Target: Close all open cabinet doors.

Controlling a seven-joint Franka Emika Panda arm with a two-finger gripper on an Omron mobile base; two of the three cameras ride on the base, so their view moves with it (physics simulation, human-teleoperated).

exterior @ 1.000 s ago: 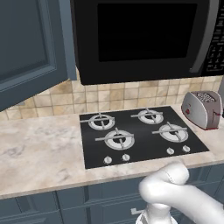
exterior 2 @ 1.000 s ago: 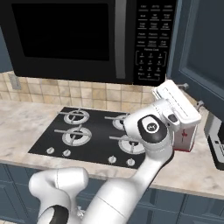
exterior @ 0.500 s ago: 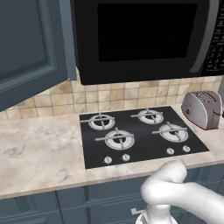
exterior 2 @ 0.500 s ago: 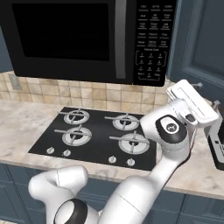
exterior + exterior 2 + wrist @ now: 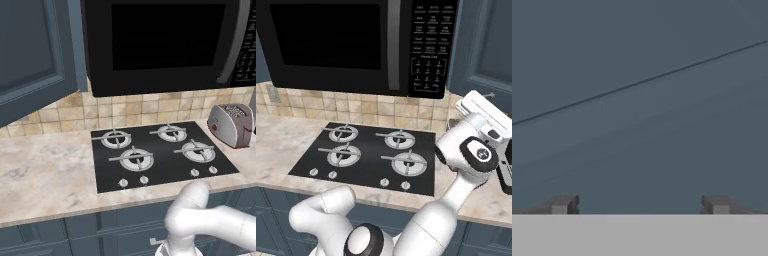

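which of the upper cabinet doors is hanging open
The upper cabinet door left of the microwave: it swings out over the counter, past the microwave's front.

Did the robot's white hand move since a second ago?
Yes. In the right base view the gripper has swung right, away from the stove, toward the slate-blue cabinet door beside the microwave.

I see slate-blue cabinet doors (image 5: 35,60) in the upper left of the left base view, and another slate-blue door (image 5: 486,45) at the upper right of the right base view. The microwave (image 5: 165,42) is glossy black, its keypad (image 5: 428,47) printed in pale lettering. The backsplash (image 5: 125,110) is a grid of beige and tan tiles. The countertop (image 5: 40,175) is cream marble with grey veining. The cooktop (image 5: 160,155) is black glass with silver burner rings and knobs. The toaster (image 5: 231,125) is silver with a red mark. In the hand view I see flat blue-grey panel (image 5: 640,100) crossed by a dark diagonal line.
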